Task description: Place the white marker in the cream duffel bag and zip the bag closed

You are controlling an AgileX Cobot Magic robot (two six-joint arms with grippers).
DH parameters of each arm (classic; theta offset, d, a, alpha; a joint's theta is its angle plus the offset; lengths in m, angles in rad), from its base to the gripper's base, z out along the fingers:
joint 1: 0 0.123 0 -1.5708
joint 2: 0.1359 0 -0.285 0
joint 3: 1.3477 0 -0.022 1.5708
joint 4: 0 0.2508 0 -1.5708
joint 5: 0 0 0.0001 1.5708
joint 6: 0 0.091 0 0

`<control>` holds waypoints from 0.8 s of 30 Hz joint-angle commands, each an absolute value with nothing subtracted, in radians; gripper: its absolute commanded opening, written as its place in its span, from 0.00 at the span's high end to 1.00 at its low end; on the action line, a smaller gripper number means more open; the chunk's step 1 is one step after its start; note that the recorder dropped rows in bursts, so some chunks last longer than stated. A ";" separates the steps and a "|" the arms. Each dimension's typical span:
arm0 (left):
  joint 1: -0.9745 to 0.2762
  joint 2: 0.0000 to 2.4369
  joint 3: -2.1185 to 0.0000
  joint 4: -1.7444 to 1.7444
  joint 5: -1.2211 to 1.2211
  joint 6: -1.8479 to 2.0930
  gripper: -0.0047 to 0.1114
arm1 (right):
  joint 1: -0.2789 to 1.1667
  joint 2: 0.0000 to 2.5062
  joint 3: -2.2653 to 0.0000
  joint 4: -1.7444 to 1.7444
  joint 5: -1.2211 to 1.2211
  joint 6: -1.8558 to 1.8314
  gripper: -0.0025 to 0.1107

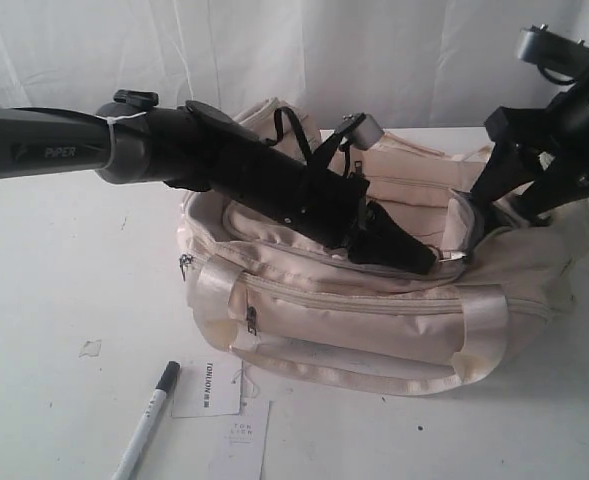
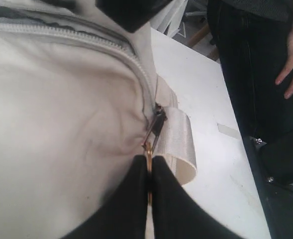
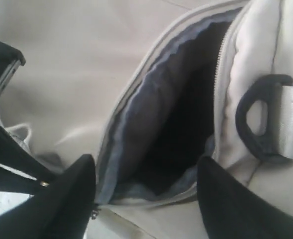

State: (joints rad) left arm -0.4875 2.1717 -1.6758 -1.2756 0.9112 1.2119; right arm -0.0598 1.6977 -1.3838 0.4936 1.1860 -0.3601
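The left end effector point(image 2: 149, 167) is pressed together on the small brass-coloured zipper pull point(image 2: 147, 149) of the cream duffel bag point(image 1: 374, 335), partway along its top zipper. The right end effector point(image 3: 145, 172) stands with its jaws partly open astride the gaping end of the bag's mouth, where black lining point(image 3: 181, 134) shows; whether its fingers press the fabric I cannot tell. The bag is large, soft and slumped, with grey zippers and shiny strap handles point(image 1: 354, 372). I judge it will give and bunch under a pull, so the zipper likely runs best with the far end steadied. The white marker point(image 1: 146, 425) lies on the worktop point(image 1: 54, 300) in front of the bag, well apart from both end effectors and just beside two white paper tags point(image 1: 209, 388); it is not yet in the bag. It is slim, white-barrelled and black-capped, with small dark print. It looks light, stiff and smooth, apt to roll, so taking it across the middle of the barrel seems soundest.
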 commanded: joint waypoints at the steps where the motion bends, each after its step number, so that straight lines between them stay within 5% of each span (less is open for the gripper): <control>1: -0.490 2.171 -1.675 -1.291 0.912 1.217 0.96 | -0.069 1.735 -1.385 0.561 1.179 -0.328 0.48; 16: -0.490 2.171 -1.675 -1.301 0.907 1.237 0.96 | -0.051 1.788 -1.383 0.604 1.179 -0.355 0.48; 19: -0.490 2.171 -1.675 -1.301 0.907 1.237 0.96 | -0.051 1.818 -1.383 0.590 1.179 -0.355 0.60; 24: -0.490 2.171 -1.675 -1.301 0.916 1.237 0.96 | -0.051 1.838 -1.383 0.661 1.141 -0.402 0.96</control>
